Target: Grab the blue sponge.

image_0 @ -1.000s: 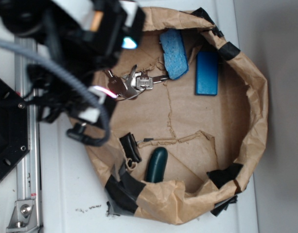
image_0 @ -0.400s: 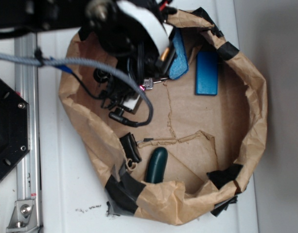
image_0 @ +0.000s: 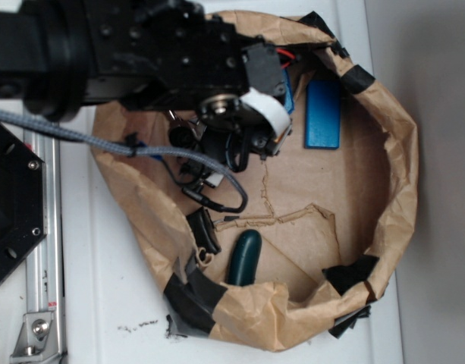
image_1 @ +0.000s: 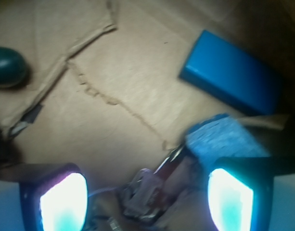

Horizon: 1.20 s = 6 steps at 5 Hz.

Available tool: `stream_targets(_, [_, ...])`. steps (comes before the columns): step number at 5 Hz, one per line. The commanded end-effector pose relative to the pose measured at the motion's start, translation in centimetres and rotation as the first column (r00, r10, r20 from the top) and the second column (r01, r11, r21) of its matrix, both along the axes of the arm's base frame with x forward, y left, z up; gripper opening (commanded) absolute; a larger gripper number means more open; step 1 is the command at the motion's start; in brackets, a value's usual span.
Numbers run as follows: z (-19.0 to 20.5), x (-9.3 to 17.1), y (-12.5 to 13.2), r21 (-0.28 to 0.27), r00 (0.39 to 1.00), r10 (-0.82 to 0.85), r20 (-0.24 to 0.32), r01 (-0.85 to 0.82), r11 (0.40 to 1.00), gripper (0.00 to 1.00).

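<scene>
1 gripper (image_1: pixel 147 197), jaws wide and empty, had travelled from the bag's left rim to above the keys beside the blue sponge (image_1: pixel 224 137); grasp not begun, descent pending.

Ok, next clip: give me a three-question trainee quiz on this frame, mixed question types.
1. True or false: in the wrist view the gripper is shut on the blue sponge.
2. Multiple choice: in the wrist view, what lies between the fingertips? A) the dark green object B) the keys C) the blue rectangular block
3. Fill in: everything sits inside a brown ___ bag with rolled-down sides.

Key
1. False: the jaws stand apart and the sponge lies just beyond the right-hand finger, ungripped.
2. B
3. paper
</scene>
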State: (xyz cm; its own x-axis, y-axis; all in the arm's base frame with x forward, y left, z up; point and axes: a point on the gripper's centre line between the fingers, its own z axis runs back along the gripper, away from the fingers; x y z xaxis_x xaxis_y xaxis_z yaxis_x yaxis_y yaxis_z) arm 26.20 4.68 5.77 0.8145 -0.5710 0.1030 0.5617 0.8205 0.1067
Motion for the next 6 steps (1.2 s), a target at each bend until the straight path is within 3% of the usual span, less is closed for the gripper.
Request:
stream_targets(1, [1.7, 0.6, 2.3, 0.024, 0.999, -0.013, 0.053, 0.012, 1.0, 1.0])
stream_targets(2, [1.6, 0.8, 2.9, 0.04, 0.999, -0.017, 0.048, 0.015, 0.999, 1.0])
stream_targets(4, [3.2, 1.2, 4.6, 0.021, 0.996, -0.007, 0.085, 0.005, 1.0, 1.0])
stream_targets(6, [2.5, 3.3, 2.5, 0.086, 0.992, -0.079, 0.098, 0.071, 0.994, 1.0])
